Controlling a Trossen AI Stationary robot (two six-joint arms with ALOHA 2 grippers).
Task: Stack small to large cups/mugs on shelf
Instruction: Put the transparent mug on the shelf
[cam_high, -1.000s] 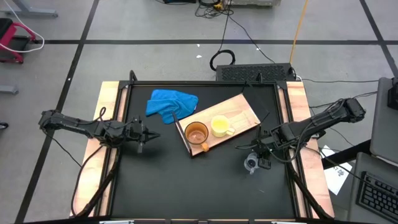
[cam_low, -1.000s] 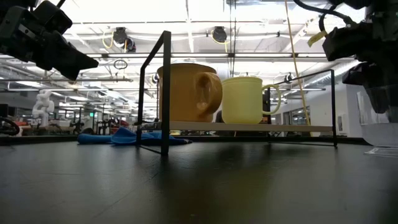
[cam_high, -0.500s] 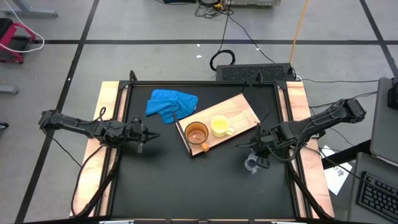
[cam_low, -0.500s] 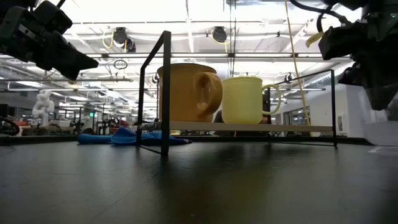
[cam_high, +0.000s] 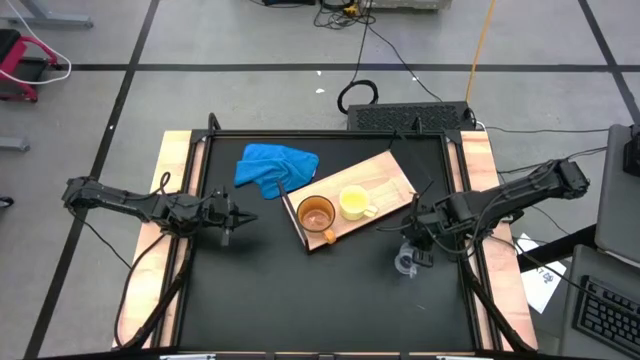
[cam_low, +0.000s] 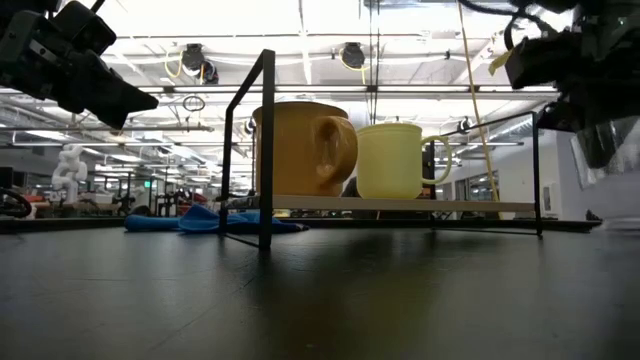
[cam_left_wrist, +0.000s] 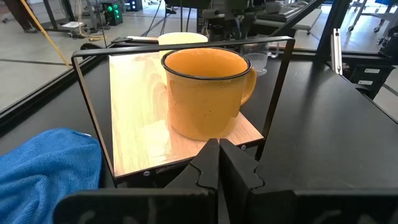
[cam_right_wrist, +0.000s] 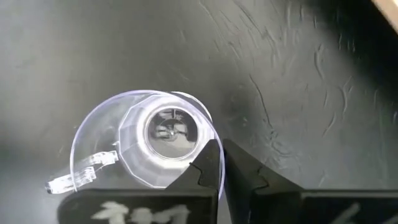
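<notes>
Right of the shelf (cam_high: 385, 172), the right claw (cam_high: 415, 250) pinches the clear cup's (cam_high: 405, 264) rim above the table (cam_high: 300, 300); the left claw (cam_high: 228, 222) hangs closed, empty.

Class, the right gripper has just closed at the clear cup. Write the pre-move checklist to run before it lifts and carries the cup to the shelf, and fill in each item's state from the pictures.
1. Right gripper shut on the rim of the clear cup: ok.
2. Clear cup off the table: cannot tell.
3. Orange-brown mug and yellow mug upright on the shelf: ok.
4. Both mugs empty inside: cannot tell.
5. Left gripper shut and waiting away from the shelf: ok.
6. Blue cloth clear of the mugs: ok.
</notes>
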